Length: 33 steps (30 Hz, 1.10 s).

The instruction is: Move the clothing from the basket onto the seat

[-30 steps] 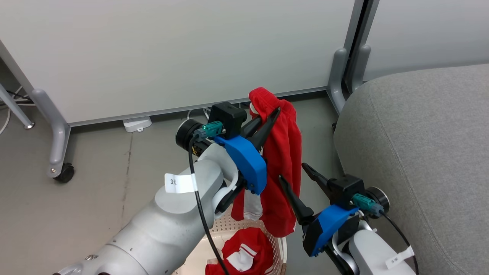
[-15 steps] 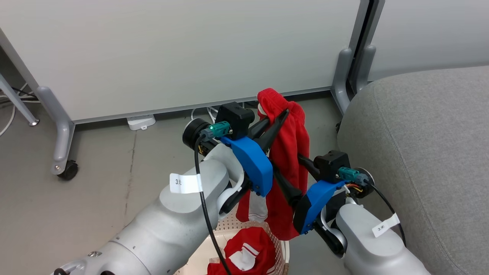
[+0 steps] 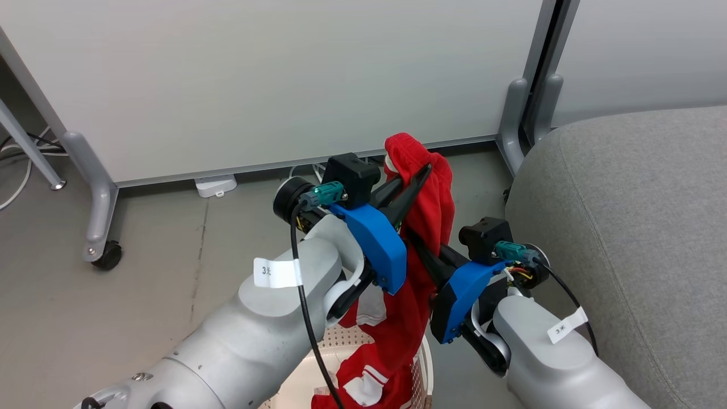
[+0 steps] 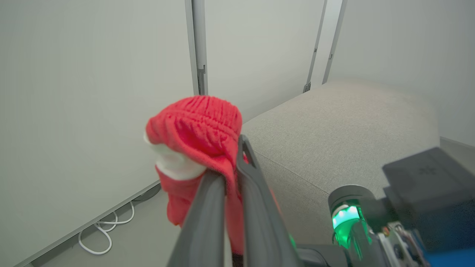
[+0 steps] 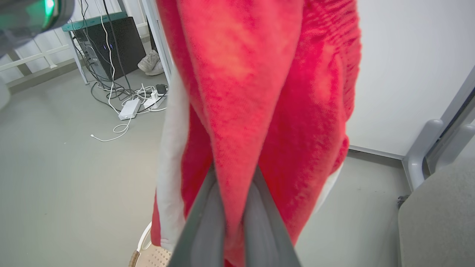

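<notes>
Two grippers clamp one red garment (image 3: 434, 210) at once. The left gripper (image 3: 417, 176), at the centre of the head view, has its jaws pressed together on the gathered, ribbed waistband. The right gripper (image 5: 233, 178) is closed lower down, with a pleat of the hanging cloth squeezed between its long dark fingers at the bottom of the right wrist view. Holding it at two points along its length is probably only brief, a change of grip in which the right gripper takes hold before the left lets go. The cloth is soft and slightly fuzzy, bright red with a broad white stripe down one edge, and it drapes in loose vertical folds. Its tail hangs down to the basket (image 3: 341, 339) at the bottom centre of the head view, a cream perforated plastic tub. More red and white clothing (image 3: 369, 386) lies there, though I cannot tell whether that is a separate piece. The seat (image 3: 625, 227) takes up the right side of the frame: grey woven upholstery, a rounded corner and a stitched seam. It is just beside the right arm, and nothing lies on the part in view. A smooth white partition (image 3: 284, 79) on grey feet stands behind.
</notes>
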Available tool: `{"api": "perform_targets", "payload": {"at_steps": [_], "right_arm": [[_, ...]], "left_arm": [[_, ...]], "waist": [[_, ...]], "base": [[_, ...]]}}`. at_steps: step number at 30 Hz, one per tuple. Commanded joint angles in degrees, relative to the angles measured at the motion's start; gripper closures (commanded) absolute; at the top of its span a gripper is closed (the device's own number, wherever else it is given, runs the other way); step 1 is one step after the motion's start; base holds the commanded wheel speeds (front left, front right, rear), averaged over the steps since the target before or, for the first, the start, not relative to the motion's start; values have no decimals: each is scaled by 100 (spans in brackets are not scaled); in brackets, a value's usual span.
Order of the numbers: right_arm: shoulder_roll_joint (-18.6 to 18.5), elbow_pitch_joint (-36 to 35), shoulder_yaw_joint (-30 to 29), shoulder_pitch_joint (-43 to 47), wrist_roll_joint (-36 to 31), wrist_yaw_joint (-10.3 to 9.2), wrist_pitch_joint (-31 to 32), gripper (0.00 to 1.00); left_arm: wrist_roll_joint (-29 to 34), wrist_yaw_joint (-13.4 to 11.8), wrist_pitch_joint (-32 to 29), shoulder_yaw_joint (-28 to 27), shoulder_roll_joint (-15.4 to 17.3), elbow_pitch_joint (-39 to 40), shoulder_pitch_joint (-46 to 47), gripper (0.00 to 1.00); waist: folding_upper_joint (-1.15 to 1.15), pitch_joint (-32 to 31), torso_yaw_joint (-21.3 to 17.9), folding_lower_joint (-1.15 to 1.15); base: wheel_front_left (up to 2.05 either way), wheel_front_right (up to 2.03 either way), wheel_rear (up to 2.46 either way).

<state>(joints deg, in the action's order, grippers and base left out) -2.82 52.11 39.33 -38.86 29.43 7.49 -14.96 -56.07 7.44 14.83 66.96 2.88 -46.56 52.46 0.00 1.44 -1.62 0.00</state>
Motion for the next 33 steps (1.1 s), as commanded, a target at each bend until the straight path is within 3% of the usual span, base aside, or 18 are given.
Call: {"api": "perform_targets", "payload": {"at_steps": [1,21,23,24,33], "right_arm": [[-12,-27,-10,-108,22,1,-30,100],[-12,-69,-118,59,-100,1,-32,100],[-12,-66,-121,57,-104,1,-32,100],[-12,-62,-113,56,-110,1,-32,100],[-12,-41,-131,19,-204,1,-33,100]], "left_arm": [[-44,8,43,-9,1,-34,48,100],[4,-49,45,-65,1,-111,29,98],[23,-59,45,-74,1,-116,28,39],[37,-59,45,-75,0,-117,27,1],[236,-82,45,-323,1,-104,-74,0]], "waist": [[0,-13,-3,0],[0,-83,-53,0],[0,-83,-53,0],[0,-83,-53,0],[0,-71,-32,0]], "base": [[0,0,0],[0,0,0],[0,0,0],[0,0,0],[0,0,0]]}}
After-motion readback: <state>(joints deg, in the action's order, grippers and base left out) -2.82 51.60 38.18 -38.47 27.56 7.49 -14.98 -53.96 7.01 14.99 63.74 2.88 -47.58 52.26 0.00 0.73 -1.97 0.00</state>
